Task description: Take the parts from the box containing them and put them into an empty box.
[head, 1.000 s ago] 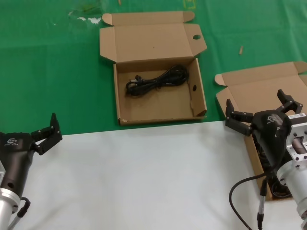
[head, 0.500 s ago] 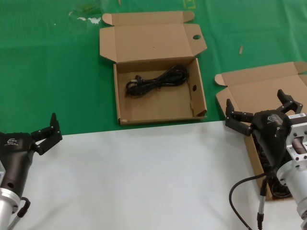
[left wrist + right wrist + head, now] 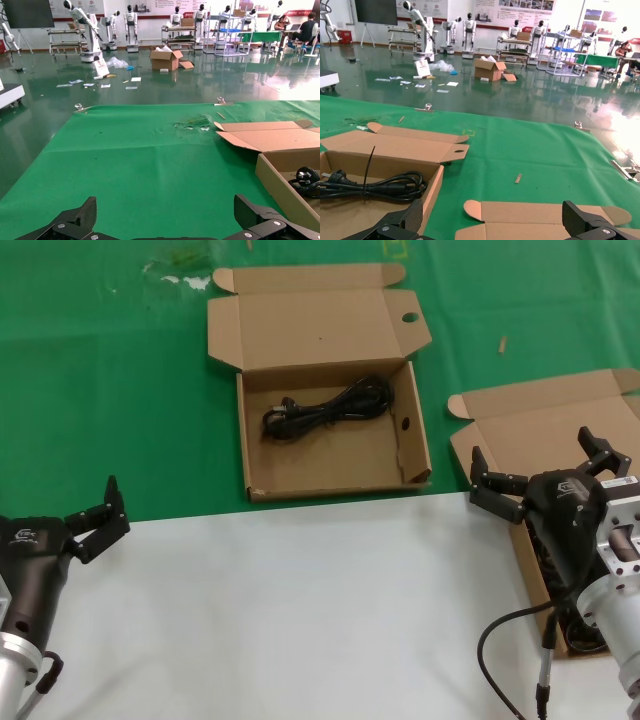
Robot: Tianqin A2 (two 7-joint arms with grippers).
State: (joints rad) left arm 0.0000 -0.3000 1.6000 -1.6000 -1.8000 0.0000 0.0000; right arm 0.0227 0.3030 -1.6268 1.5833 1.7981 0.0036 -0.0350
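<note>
Right gripper point(image 3: 545, 475) hangs over the far-left corner of the brown plain-lidded cardboard mailer box point(image 3: 560, 420), jaws spread wide, holding nothing. Left gripper point(image 3: 100, 515) is parked at the green/white edge of the counter point(image 3: 300, 620), jaws apart, empty.

One black looped power cord with plug point(image 3: 325, 408) already lies in the shallow brown cardboard box with a round hole in its lid flap point(image 3: 400, 440), well ahead and to the left of the right jaws. Cords left in the plain-lidded box sit directly under the right gripper, mostly hidden by the arm; only a dark bit shows below the wrist, count cannot be told.

Handling, judged: cord bundle is light, soft, floppy, not fragile; loops will sag and may snag on the box wall. Best grip is across the bunched middle, near the tie, not the plug end.

Counter is green cloth at the far side, white sheet near. Room behind: glossy grey-green floor, other robots on stands, racks, loose cartons and paper scraps.
</note>
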